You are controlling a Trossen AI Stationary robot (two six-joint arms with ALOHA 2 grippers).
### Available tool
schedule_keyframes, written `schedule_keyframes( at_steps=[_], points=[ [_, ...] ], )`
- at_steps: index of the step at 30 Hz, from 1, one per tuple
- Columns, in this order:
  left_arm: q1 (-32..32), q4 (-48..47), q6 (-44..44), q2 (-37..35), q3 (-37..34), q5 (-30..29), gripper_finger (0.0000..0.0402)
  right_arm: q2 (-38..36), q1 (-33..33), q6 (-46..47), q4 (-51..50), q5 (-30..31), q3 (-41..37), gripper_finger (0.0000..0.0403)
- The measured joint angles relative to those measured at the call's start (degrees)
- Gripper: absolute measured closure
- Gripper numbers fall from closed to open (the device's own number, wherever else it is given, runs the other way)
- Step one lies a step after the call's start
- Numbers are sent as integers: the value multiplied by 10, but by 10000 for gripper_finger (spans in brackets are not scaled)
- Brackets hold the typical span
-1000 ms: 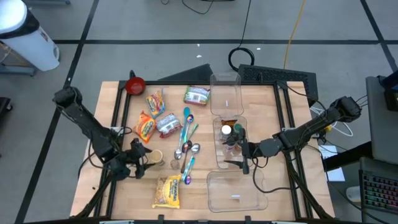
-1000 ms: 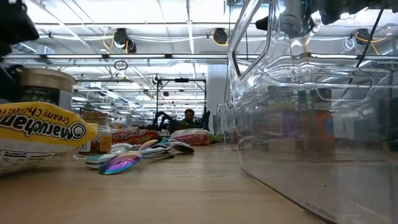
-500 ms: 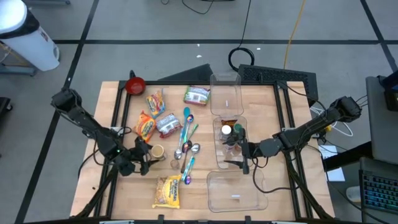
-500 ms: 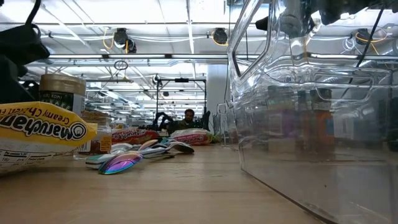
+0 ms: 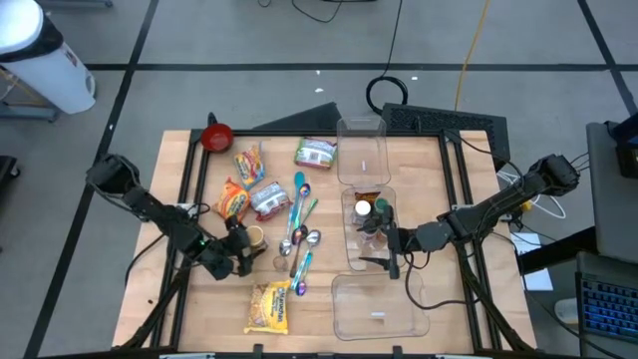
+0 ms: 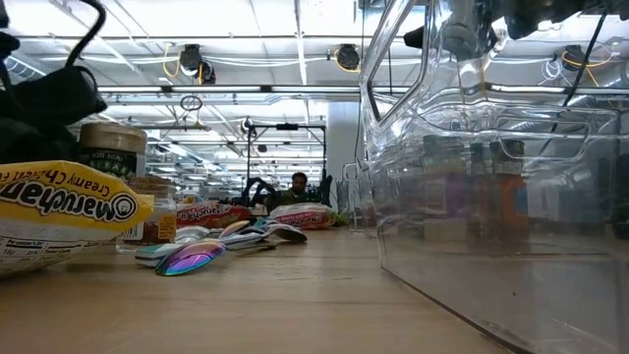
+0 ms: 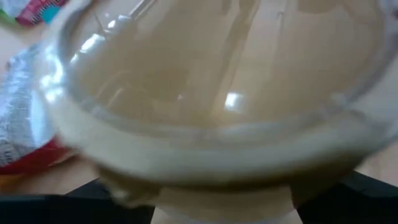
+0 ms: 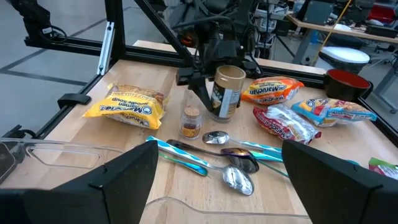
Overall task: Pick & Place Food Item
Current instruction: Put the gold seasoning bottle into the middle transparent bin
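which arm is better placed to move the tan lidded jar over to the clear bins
Left. The left gripper is already around the tan lidded jar, tilted among the food packets, while the right gripper hangs open over the clear plastic bins across the wooden table.

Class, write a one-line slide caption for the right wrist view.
Across the table, the left gripper closes around a tan-lidded jar, beside a small spice bottle, spoons and ramen packets.

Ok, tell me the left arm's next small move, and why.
Probably lift the jar clear of the table: the left gripper is closing around it, tilted, with a small spice bottle and spoons lying close by.
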Motion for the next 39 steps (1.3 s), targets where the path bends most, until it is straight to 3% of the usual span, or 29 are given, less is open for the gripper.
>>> schedule_keyframes(
  at_steps=[2, 10, 15, 19, 25, 32, 39],
  points=[
    [8, 8, -5, -3, 0, 18, 121, 0, 0, 0, 0, 0, 0, 69],
    [41, 5, 20, -78, 16, 42, 122, 0, 0, 0, 0, 0, 0, 69],
    [63, -1, 129, -145, 77, 4, 122, 0, 0, 4, 0, 0, 0, 69],
    [76, 2, 255, -154, 163, 4, 122, 0, 0, 1, 1, 0, 0, 69],
    [114, 0, 398, -77, 287, 51, 122, 0, 0, -2, 17, 0, 0, 69],
    [172, -3, 412, 74, 378, 130, 122, 0, 0, -27, 66, 1, 0, 69],
    [189, -30, 439, 201, 480, 175, 122, 0, -3, -44, 102, 1, 0, 69]
  ],
)
